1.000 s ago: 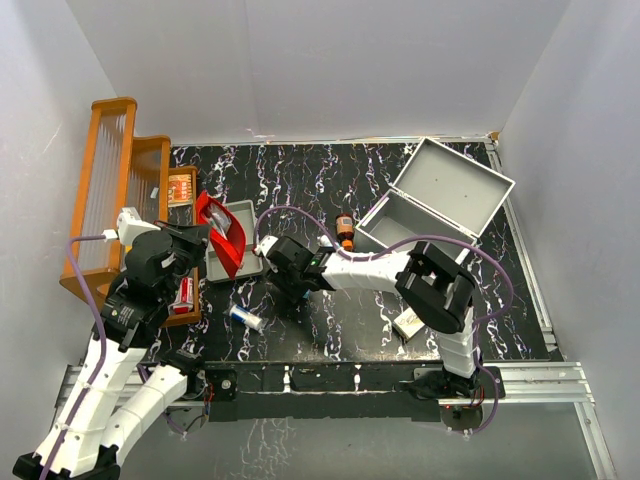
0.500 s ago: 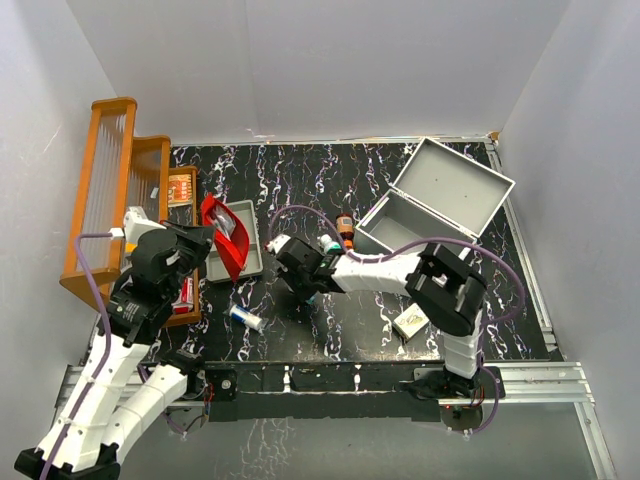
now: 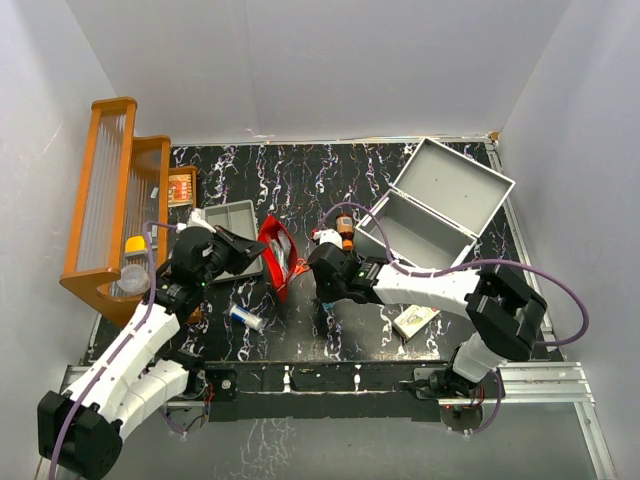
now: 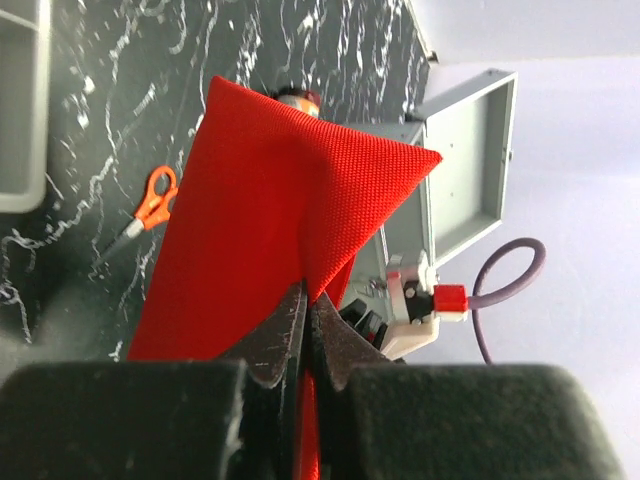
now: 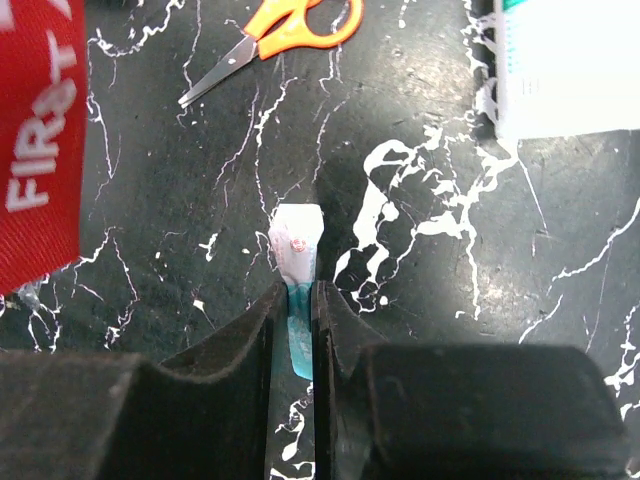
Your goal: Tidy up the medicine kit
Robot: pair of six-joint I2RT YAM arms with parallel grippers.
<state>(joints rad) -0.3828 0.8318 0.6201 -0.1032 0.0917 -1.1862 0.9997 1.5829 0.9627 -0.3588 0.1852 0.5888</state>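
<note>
- the medicine kit is set at the far right of the black marbled table, with its lid thrown open and tilted back.
- the left gripper is pinched fully together on a fold of the red first-aid pouch, which is held upright well to the left of the kit.
- the right gripper is drawn almost closed on a small teal-and-white tube — it is clamped between the pads, between the pouch and the kit.
- orange scissors are laid flat near the tube, on the kit's left side.
- a brown bottle is laid just beside the kit's left corner.
- a white box is laid in front of the kit.
- a shallow grey tray is placed left of the kit — beyond the pouch.
</note>
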